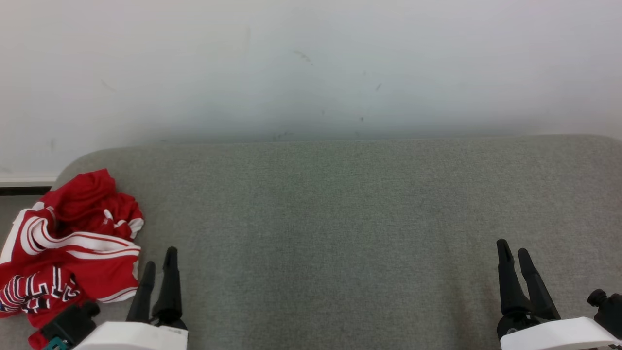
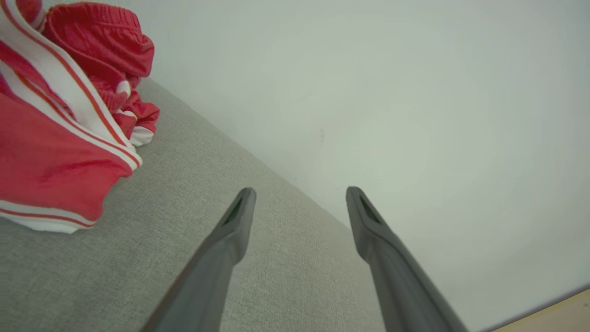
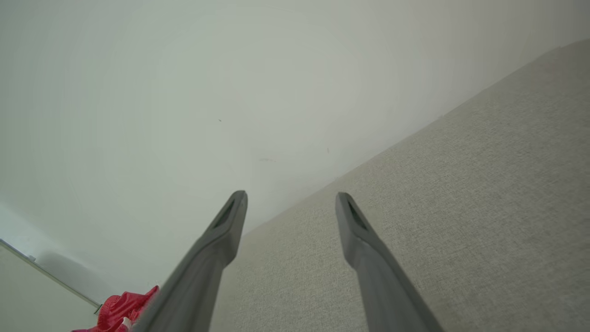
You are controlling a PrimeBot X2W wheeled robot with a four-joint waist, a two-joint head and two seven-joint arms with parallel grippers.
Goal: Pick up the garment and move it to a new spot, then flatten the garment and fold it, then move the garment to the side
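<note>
The garment point(image 1: 68, 248) is a red piece with white stripes and dark lettering, crumpled in a heap at the far left end of the grey fabric surface point(image 1: 330, 218). In the left wrist view the garment point(image 2: 55, 120) lies to the upper left, and in the right wrist view a small bit of it point(image 3: 120, 310) shows at the bottom left. My left gripper point(image 1: 159, 260) point(image 2: 299, 196) stands open just right of the heap, apart from it. My right gripper point(image 1: 512, 253) point(image 3: 290, 200) is open at the lower right, with nothing between its fingers.
A pale wall point(image 1: 311, 68) rises right behind the grey surface. The surface's rounded left end point(image 1: 73, 163) sits just beyond the garment, with a strip of floor and skirting point(image 1: 24, 182) past it.
</note>
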